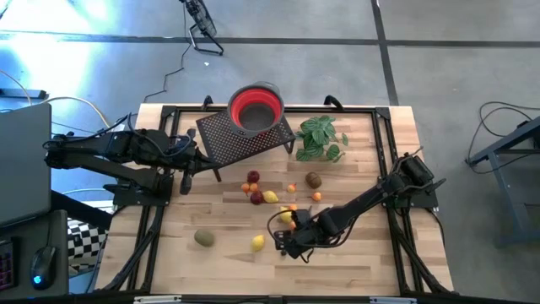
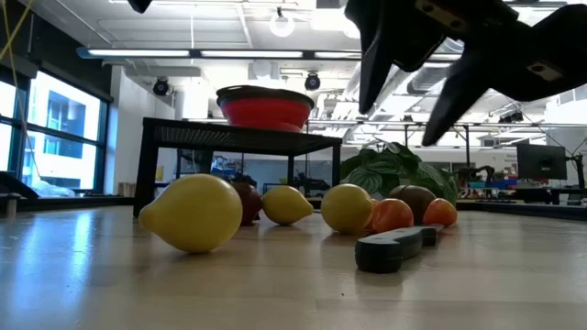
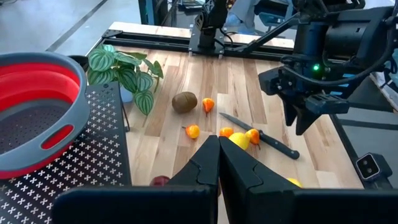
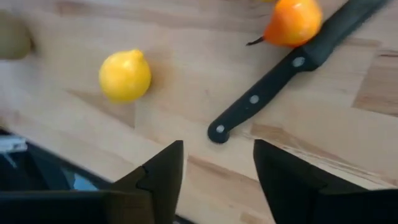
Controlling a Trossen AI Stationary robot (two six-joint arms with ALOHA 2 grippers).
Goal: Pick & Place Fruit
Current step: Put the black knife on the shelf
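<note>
Left gripper (image 1: 187, 180) waits shut and empty by the rack (image 1: 245, 137) and bowl (image 1: 256, 108). A lemon (image 1: 257, 242) lies near-centre, other fruit (image 1: 256, 189) mid-table. Right gripper (image 1: 291, 251), jaws apart and empty, hovers over the knife (image 4: 292, 67) handle: I'd shift left, straddle the lemon, avoid the knife.

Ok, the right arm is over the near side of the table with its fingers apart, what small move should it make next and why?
Probably shift sideways toward the lone lemon and lower over it. The right gripper is open and empty, hovering by the black knife handle, which is not fruit. That lemon lies clear on bare wood, an easy grasp. The left gripper waits shut near the red colander.
</note>
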